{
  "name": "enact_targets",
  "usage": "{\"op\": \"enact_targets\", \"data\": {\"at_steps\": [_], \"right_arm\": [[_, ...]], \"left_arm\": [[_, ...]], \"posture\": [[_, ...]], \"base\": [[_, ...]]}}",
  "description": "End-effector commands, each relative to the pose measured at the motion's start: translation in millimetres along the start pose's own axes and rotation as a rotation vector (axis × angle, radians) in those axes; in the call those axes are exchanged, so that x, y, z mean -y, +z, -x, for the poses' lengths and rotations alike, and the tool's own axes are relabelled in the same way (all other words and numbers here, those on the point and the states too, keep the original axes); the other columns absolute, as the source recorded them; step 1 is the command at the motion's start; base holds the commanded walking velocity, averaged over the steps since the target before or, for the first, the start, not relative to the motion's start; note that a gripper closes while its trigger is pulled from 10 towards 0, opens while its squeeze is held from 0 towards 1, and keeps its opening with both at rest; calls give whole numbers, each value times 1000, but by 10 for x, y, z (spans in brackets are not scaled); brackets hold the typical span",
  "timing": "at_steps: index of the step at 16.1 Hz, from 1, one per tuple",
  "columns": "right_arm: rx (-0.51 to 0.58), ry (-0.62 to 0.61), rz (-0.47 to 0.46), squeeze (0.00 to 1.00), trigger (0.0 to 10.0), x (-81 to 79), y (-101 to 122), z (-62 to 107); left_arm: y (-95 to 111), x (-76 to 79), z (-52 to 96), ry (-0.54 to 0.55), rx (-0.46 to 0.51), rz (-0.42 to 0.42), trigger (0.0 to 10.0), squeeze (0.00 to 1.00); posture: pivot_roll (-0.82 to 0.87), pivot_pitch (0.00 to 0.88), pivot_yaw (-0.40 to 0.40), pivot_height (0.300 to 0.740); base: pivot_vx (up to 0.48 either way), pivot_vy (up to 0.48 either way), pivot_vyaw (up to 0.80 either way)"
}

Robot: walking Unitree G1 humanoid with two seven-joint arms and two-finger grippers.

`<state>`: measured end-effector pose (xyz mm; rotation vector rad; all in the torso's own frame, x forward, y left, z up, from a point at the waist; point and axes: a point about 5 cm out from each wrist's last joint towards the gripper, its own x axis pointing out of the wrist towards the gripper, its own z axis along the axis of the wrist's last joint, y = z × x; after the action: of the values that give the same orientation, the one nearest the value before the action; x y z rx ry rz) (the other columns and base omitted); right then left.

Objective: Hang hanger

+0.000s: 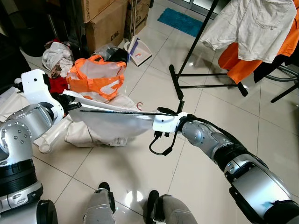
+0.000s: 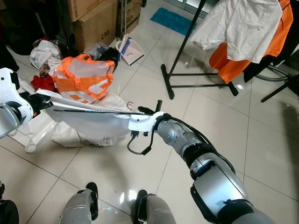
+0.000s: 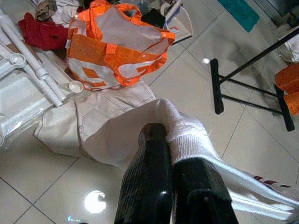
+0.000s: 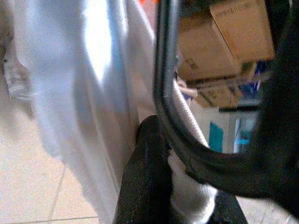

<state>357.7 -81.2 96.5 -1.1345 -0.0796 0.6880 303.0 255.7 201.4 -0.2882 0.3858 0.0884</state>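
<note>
Nearest us, our two grippers stretch a white garment (image 1: 117, 123) on a black hanger (image 1: 121, 112) level above the tiled floor (image 1: 140, 177). The left gripper (image 3: 170, 154) is clamped on a bunched white fold at one end; its two glossy black fingers (image 3: 149, 182) press together on the cloth. The right gripper (image 1: 161, 112) pinches the other end, with cloth and the hanger's curved black bar (image 4: 161, 70) lying against its finger (image 4: 145, 172).

To do this step well, we judge we should keep both grips firm and the hanger level as we carry it, so the slippery cloth does not slide off. Then we turn towards the rack (image 1: 201, 42), raise the hook end first, and let go with the right only once the hook bears on the rail. Which way the hook faces we cannot tell.

The garment is thin and smooth, with a faint sheen; the hanger is a slim, rigid rod. Below it lie cream trousers (image 1: 93, 135), stiffer and seamed. Beyond them sits an orange and white bag (image 1: 96, 77), crinkled, with soft handles. Farther off, the black tubular rack stands on flat feet, with pale shorts (image 1: 252, 23) and an orange cloth (image 1: 243, 63) draped over it.
</note>
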Motion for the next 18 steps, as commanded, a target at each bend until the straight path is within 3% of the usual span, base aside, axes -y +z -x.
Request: {"op": "enact_targets", "data": {"at_steps": [1, 5, 7, 12, 18], "right_arm": [[-66, -6, -55, 0, 0, 6, -156, 61], [-79, -38, -139, 0, 0, 57, -190, 72], [-95, -32, -130, 0, 0, 52, -217, 80], [-98, 16, -3, 0, 0, -37, -191, 63], [-130, 36, 27, 0, 0, -92, -232, 74]], "left_arm": [[61, 9, 33, 1, 24, -4, 10000, 0], [49, -7, 29, 5, 18, -7, 10000, 0], [46, -4, 27, 4, 16, -10, 10000, 0], [63, 15, 31, 0, 17, -18, 10000, 0], [83, 46, 30, -9, 19, -17, 10000, 0]], "posture": [[86, 223, -197, 740], [88, 216, -194, 740], [91, 212, -193, 740], [94, 216, -186, 740], [88, 222, -184, 740]], "base": [[0, 0, 0], [0, 0, 0], [0, 0, 0], [0, 0, 0], [0, 0, 0]]}}
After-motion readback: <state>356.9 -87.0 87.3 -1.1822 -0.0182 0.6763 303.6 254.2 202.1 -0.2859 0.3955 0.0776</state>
